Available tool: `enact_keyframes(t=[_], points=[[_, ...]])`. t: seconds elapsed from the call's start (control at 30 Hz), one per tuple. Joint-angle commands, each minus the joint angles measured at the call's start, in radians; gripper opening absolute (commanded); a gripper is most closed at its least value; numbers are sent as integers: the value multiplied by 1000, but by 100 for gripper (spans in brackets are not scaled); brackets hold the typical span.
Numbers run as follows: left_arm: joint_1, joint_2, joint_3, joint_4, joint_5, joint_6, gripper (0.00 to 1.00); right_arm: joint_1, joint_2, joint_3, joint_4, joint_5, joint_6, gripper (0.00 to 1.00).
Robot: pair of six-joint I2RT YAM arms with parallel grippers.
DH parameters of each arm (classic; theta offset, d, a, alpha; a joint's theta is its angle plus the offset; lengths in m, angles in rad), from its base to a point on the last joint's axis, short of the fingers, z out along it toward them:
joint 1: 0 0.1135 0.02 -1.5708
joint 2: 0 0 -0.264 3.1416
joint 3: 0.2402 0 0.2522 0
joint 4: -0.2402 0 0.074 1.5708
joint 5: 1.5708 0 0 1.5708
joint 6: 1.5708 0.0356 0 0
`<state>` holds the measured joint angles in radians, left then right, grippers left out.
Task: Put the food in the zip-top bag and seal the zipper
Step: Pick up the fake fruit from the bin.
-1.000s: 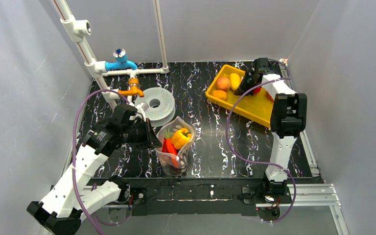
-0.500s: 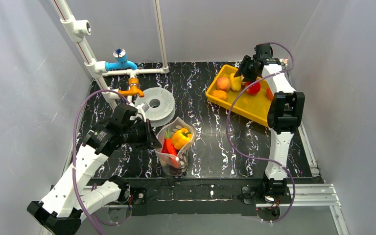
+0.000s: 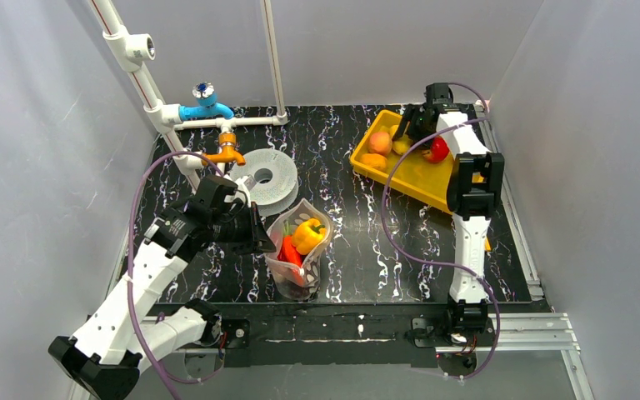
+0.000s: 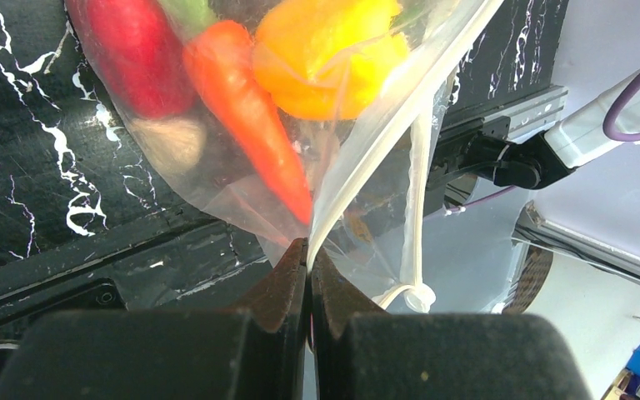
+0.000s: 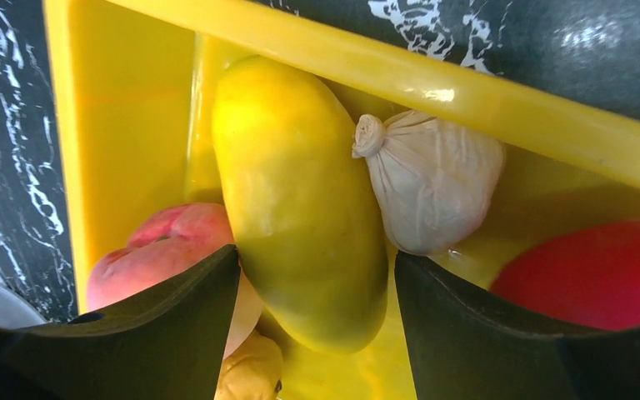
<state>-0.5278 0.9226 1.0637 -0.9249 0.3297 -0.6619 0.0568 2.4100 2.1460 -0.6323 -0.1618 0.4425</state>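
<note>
On black marbled table (image 3: pixel 367 242), half-filled zip-top bag (image 3: pixel 298 250) (carrot (image 4: pixel 254 117), yellow pepper (image 4: pixel 325 50) inside), rim clamped in left gripper (image 4: pixel 308 271). Right gripper (image 5: pixel 315 283) spread around yellow fruit (image 5: pixel 300 208), perhaps mango, in tray (image 3: pixel 425 179); zipper (image 4: pixel 417 192) unsealed.

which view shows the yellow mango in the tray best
The right wrist view: the yellow mango fills the frame, lying in the yellow tray between the fingers of the open right gripper. The top external view shows only a small yellow patch beside the gripper. The left wrist view misses it entirely.
</note>
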Motion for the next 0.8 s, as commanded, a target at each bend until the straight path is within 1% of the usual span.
enact_keyframes(t=[0.0, 0.1, 0.17, 0.2, 0.33, 0.5, 0.77], points=[[-5, 3, 36, -26, 5, 18, 0, 22, 27, 50, -13, 15, -15, 75], [-5, -1, 35, -27, 4, 18, 0, 23, 28, 58, -10, 14, -14, 73], [-5, -5, 33, -28, 2, 15, 0, 23, 27, 61, -11, 12, -13, 69], [-4, -8, 32, -29, 2, 15, 0, 23, 25, 63, -13, 10, -13, 66], [-4, -14, 32, -30, 2, 13, 0, 23, -9, 44, -9, 6, -15, 47], [-5, -15, 30, -30, 2, 14, 0, 23, -103, -9, -2, 6, -17, 29], [-5, -23, 18, -17, 7, 10, 0, 23, -337, -196, 42, 49, -22, 15]])
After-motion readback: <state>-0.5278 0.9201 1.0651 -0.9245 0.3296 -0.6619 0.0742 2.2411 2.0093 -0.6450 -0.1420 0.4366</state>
